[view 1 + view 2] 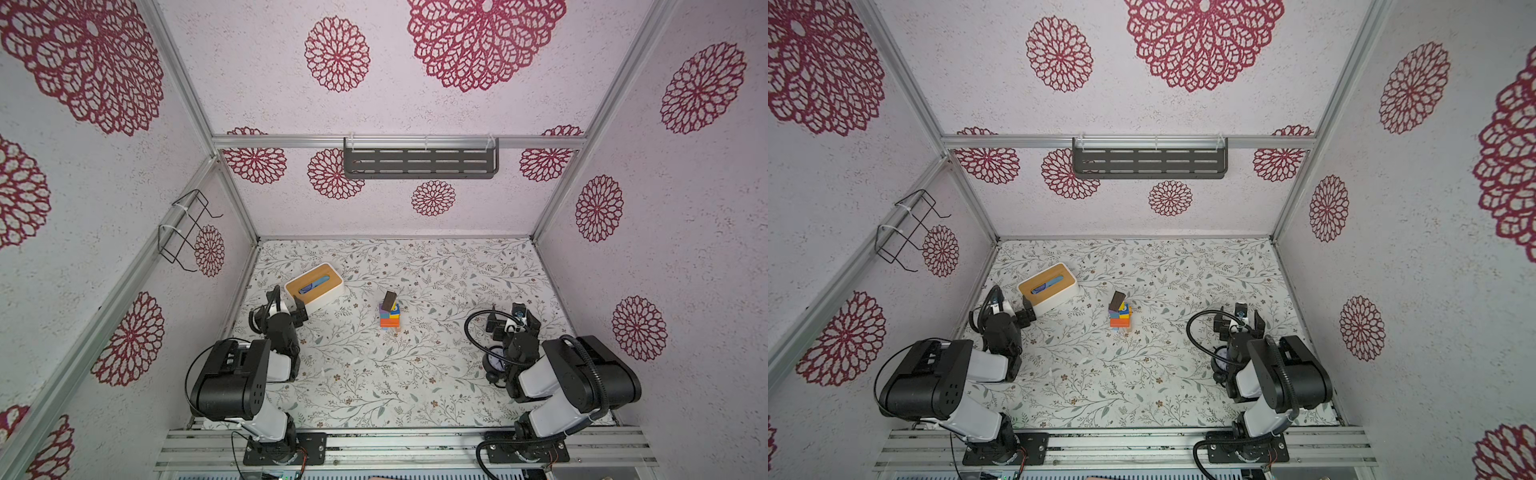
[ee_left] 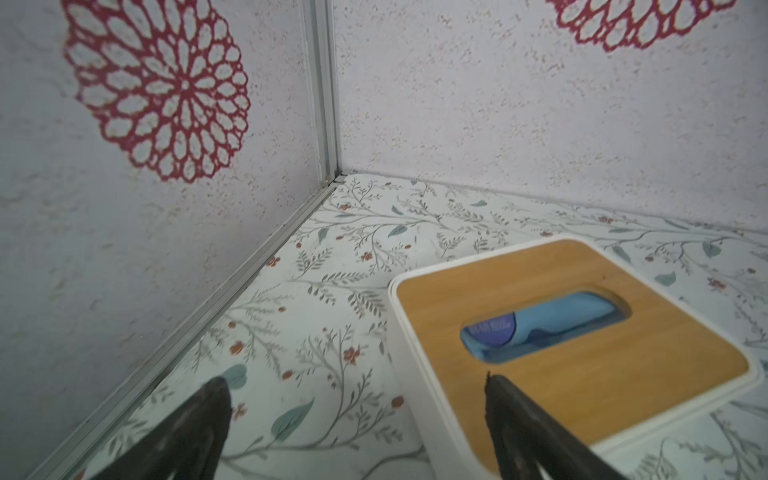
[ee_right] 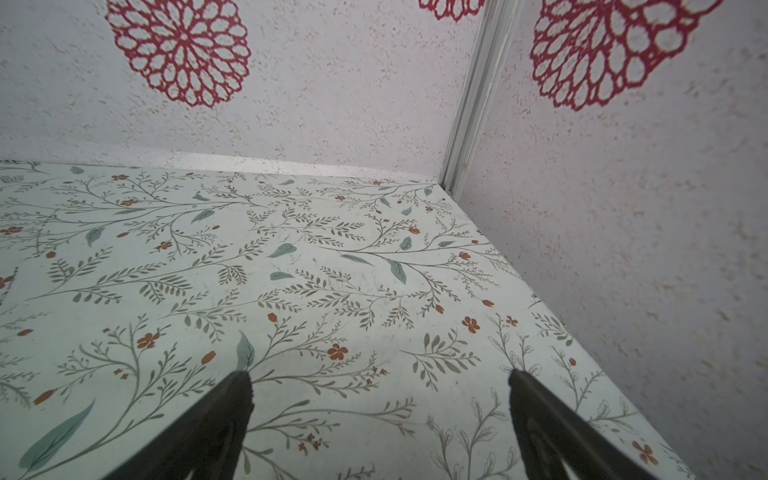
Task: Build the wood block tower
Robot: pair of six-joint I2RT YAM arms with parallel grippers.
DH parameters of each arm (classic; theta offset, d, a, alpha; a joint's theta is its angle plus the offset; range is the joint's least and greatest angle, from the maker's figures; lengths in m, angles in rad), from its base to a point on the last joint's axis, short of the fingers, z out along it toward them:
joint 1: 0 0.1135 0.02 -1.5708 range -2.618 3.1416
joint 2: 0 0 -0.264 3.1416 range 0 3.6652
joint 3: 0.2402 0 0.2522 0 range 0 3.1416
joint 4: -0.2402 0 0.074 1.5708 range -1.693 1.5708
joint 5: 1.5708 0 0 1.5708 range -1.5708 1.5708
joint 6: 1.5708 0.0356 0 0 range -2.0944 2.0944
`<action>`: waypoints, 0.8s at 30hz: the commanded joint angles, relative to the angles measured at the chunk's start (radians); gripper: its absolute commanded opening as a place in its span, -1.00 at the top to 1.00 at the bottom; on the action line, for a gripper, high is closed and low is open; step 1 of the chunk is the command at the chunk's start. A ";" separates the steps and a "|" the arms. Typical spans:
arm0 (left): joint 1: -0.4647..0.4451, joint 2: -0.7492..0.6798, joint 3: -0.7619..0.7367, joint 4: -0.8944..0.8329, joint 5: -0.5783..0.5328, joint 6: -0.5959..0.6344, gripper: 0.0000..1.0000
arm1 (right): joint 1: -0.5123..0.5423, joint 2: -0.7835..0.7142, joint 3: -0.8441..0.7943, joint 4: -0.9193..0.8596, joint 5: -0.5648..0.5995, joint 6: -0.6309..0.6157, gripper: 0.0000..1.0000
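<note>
Wood tower (image 1: pixel 390 316): upright, long axis vertical, middle of table (image 1: pixel 457 270).
Top bar (image 1: pixel 390 301): dark brown, long axis roughly toward back wall (image 1: pixel 386 216).
Writing: none legible; packet (image 2: pixel 540 324) print in box (image 2: pixel 426 374) blurred.
Left gripper (image 2: pixel 356 380): fingers apart, empty.
Right gripper (image 3: pixel 379 375): fingers apart, empty.

The tower (image 1: pixel 390 318) stood in the middle of the table (image 1: pixel 415 374). A bar (image 1: pixel 390 300) leaned on its top. The box (image 1: pixel 314 286) sat to its left, farther back. The clock (image 1: pixel 497 360) sat near, on the right.
</note>
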 commanded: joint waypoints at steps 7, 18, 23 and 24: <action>0.074 -0.029 0.058 -0.152 0.138 -0.029 -0.95 | -0.116 -0.058 0.155 -0.290 -0.142 0.102 -0.98; 0.074 -0.029 0.058 -0.149 0.138 -0.028 -0.95 | -0.114 -0.061 0.150 -0.284 -0.138 0.099 -0.98; 0.074 -0.029 0.058 -0.151 0.138 -0.030 -0.95 | -0.115 -0.061 0.150 -0.285 -0.139 0.100 -0.98; 0.074 -0.029 0.058 -0.150 0.138 -0.030 -0.95 | -0.115 -0.061 0.151 -0.286 -0.138 0.100 -0.98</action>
